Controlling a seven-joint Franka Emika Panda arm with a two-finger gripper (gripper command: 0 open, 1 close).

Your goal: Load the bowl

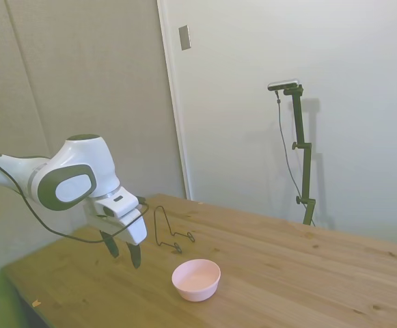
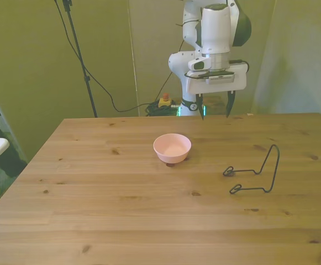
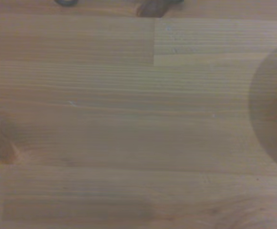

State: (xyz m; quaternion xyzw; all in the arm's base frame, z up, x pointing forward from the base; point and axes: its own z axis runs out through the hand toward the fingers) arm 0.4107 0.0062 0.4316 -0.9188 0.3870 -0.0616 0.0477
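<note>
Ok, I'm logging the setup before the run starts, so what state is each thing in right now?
Bowl: upright on the table, empty, untouched.
Wire stand: standing on the table, nothing on it, apart from the bowl toward the front view's right.
Gripper: open, holding nothing, hanging above the table behind the bowl.
Wooden table: bears only the bowl and the wire stand.

Side view: off surface (image 1: 287, 273) edge, looking across. Front view: opposite arm, facing it. Both share bowl (image 1: 196, 279). Wrist view: close, blurred wood.
</note>
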